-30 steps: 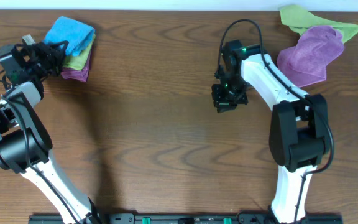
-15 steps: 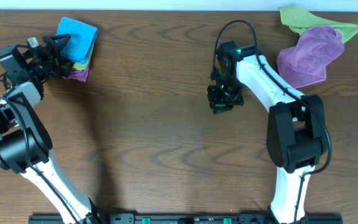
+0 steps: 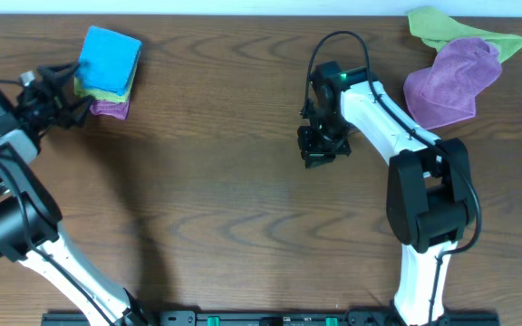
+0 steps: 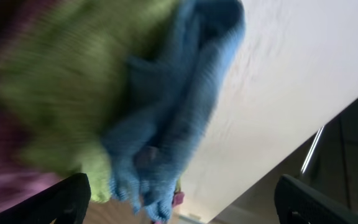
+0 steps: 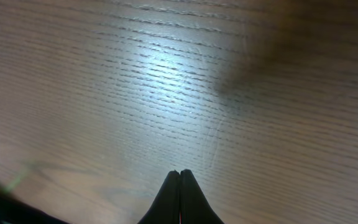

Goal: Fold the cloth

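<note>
A folded blue cloth [image 3: 110, 56] lies on top of a stack, over a green one [image 3: 96, 91] and a purple one [image 3: 110, 109], at the table's far left corner. My left gripper [image 3: 71, 93] stands open just left of the stack, holding nothing. In the left wrist view the blue cloth [image 4: 179, 106] and the green cloth [image 4: 61, 81] fill much of the left half of the frame, blurred, ahead of the spread fingers [image 4: 64, 202]. My right gripper [image 3: 318, 152] is shut and empty over bare wood mid-table; in the right wrist view its closed gripper tips [image 5: 179, 173] point at the tabletop.
A crumpled purple cloth [image 3: 451, 81] and a crumpled green cloth [image 3: 465, 32] lie at the far right corner, right of the right arm. The wooden table [image 3: 216, 199] spreads between the two arms.
My left gripper opened, let go of the stack and drew back to the left. The blue cloth settled on top. My right gripper drifted slightly left, still shut.
</note>
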{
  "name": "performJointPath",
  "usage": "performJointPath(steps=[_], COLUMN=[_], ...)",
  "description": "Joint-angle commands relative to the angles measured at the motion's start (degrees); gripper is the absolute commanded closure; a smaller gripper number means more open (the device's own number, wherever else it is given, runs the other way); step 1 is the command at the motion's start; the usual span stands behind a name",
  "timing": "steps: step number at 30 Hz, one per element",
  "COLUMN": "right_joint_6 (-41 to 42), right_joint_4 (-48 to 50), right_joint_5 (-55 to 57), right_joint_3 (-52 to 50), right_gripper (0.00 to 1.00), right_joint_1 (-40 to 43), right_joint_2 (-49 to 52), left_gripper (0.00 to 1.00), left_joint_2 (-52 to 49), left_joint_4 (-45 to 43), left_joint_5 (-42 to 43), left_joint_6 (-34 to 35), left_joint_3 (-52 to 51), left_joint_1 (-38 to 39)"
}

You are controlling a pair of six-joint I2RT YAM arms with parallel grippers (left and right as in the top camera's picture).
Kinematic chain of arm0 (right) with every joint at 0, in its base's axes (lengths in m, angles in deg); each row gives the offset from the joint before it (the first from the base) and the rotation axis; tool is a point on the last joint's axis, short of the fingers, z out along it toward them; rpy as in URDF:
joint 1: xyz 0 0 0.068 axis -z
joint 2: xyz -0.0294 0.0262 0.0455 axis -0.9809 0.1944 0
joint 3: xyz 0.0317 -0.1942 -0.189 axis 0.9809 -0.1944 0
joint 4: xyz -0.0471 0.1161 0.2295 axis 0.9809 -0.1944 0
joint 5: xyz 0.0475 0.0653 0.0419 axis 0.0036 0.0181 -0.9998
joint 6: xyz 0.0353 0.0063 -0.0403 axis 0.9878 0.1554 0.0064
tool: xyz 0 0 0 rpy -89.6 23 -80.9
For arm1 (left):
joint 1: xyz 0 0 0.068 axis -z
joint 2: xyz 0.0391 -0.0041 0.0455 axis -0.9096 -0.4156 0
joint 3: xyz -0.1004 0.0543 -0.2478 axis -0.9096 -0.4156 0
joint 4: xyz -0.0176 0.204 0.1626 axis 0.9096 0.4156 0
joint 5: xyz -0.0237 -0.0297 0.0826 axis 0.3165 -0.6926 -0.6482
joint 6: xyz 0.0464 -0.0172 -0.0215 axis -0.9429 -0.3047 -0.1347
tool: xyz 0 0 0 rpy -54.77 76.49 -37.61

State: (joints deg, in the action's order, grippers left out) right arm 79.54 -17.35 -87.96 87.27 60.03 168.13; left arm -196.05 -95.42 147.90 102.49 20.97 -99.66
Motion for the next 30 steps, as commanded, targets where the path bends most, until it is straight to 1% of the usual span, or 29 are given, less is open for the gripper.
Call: performJointPath(steps=[1, 7, 9, 11, 14, 19, 25, 28, 30], right_joint_6=[0.66, 0.66, 0.63, 0.61, 0.59, -0.13, -1.9, -2.89, -3.06], right_joint_4=[0.13, -0.17, -0.13, 0.15, 0.28, -0.26, -2.36, -5.11, -6.97], right_joint_5=[-0.59, -0.63, -0.61, -0.48, -0.35, -0.31, 1.95, 6.4, 9.22], right_joint_3=[0.83, 0.83, 0.94, 2.05, 5.95, 12.94, 19.85, 22.32, 23.74], right_gripper=[0.98, 0.99, 0.98, 0.98, 0.98, 0.98, 0.98, 0.98, 0.98], right_joint_1=[-0.72, -1.14, -1.18, -1.18, -1.03, -1.03, -1.03, -1.03, -1.03], right_joint_2=[0.04, 0.04, 0.04, 0.04, 0.04, 0.04, 0.04, 0.04, 0.0], left_gripper=[0.04, 0.04, 0.04, 0.04, 0.04, 0.04, 0.04, 0.04, 0.04], left_joint_2=[0.81, 1.09, 1.64, 2.75, 4.94, 10.32, 21.68, 26.47, 28.24], left_joint_4=[1.16, 1.75, 1.75, 1.75, 1.7, 1.7, 1.75, 2.51, 4.0], left_joint_5=[3.08, 6.4, 7.37, 8.46, 10.6, 12.96, 13.42, 13.77, 11.8], left_joint_6=[-1.64, -2.84, -5.6, -10.12, -15.76, -21.49, -30.51, -34.27, -36.57], left_joint_3=[0.57, 0.57, 0.57, 0.57, 0.57, 0.57, 0.57, 0.57, 0.57], left_joint_1=[-1.18, -2.47, -2.58, -2.54, -1.86, 0.39, 7.41, 13.57, 18.05])
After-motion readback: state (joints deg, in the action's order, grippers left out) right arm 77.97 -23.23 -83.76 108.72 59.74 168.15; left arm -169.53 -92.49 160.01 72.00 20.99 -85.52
